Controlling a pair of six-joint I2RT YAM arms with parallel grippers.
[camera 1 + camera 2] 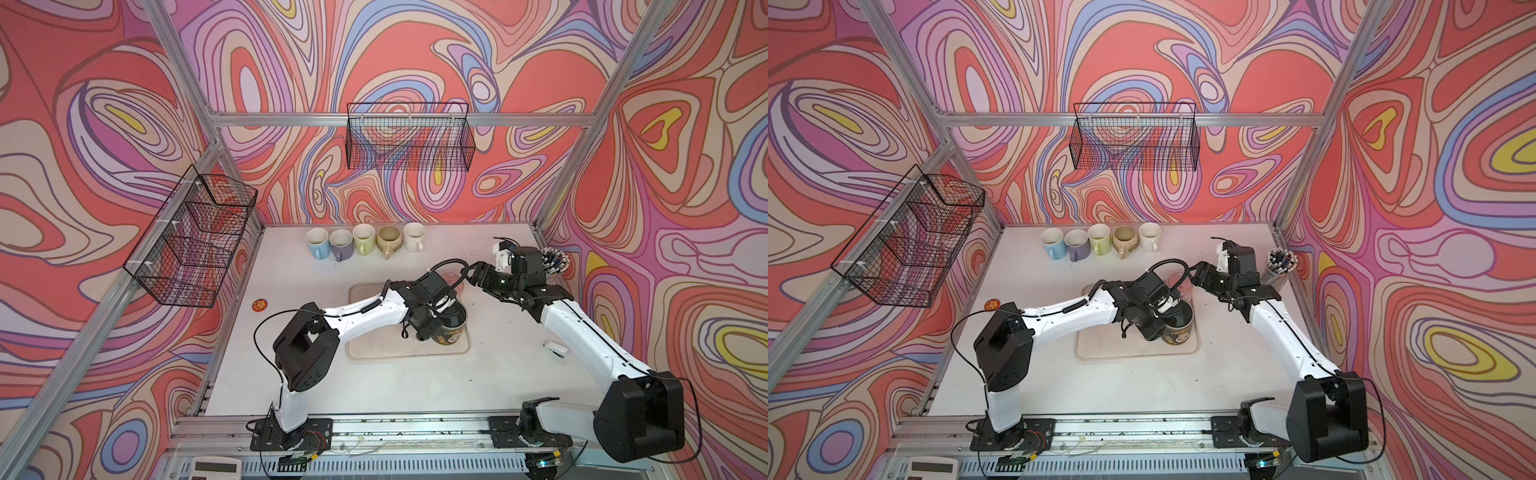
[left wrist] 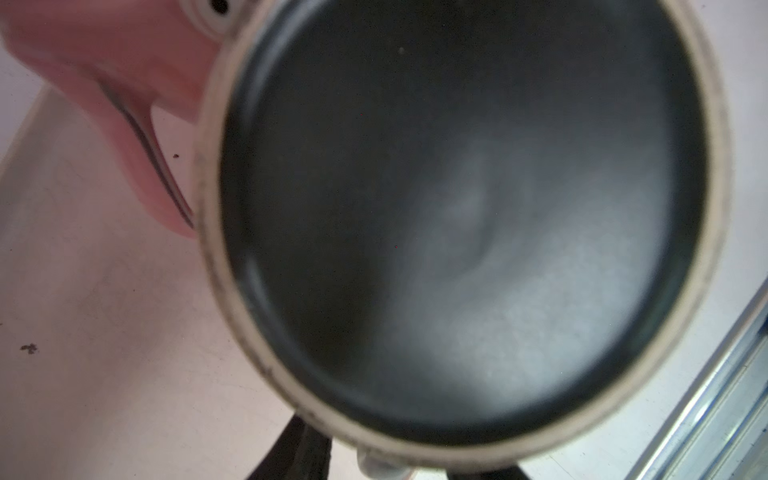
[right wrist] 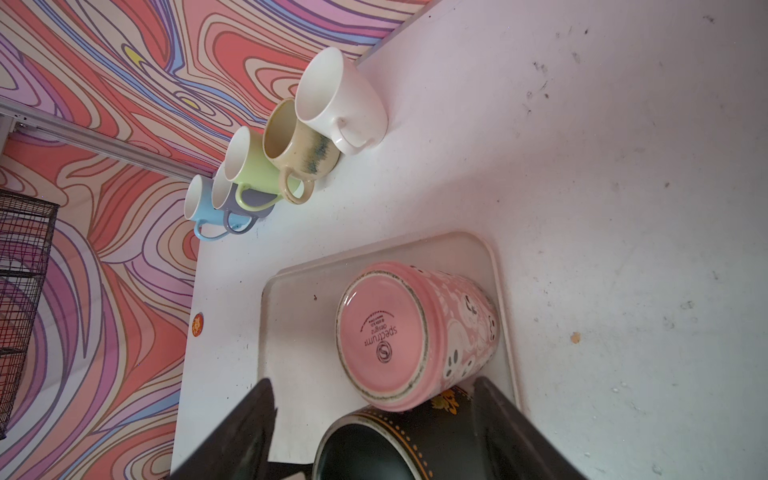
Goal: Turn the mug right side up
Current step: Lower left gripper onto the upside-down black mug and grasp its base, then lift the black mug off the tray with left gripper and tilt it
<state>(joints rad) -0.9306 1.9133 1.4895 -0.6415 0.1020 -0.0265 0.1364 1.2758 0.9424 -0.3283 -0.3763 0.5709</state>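
Two mugs stand base up on the beige tray (image 1: 374,353) (image 1: 1100,353) (image 3: 299,311). The black mug (image 1: 451,332) (image 1: 1177,334) (image 3: 415,419) with gold patterning is the nearer one, and its dark base (image 2: 457,208) fills the left wrist view. My left gripper (image 1: 442,309) (image 1: 1165,309) (image 2: 390,453) sits on its left upper edge. Its fingers (image 2: 291,453) stand apart, with the mug's handle between them. The pink mug (image 1: 451,276) (image 1: 1177,282) (image 3: 386,328) (image 2: 104,62) stands just behind. My right gripper (image 1: 467,272) (image 1: 1196,270) (image 3: 374,381) hovers open beside it, holding nothing.
Several upright mugs (image 1: 363,243) (image 1: 1100,243) (image 3: 291,137) line the table's back edge. A pen holder (image 1: 555,259) (image 1: 1281,262) stands at the back right. A small white object (image 1: 555,349) lies right of the tray and an orange disc (image 1: 259,305) lies left of it. Wire baskets (image 1: 195,241) hang on the walls.
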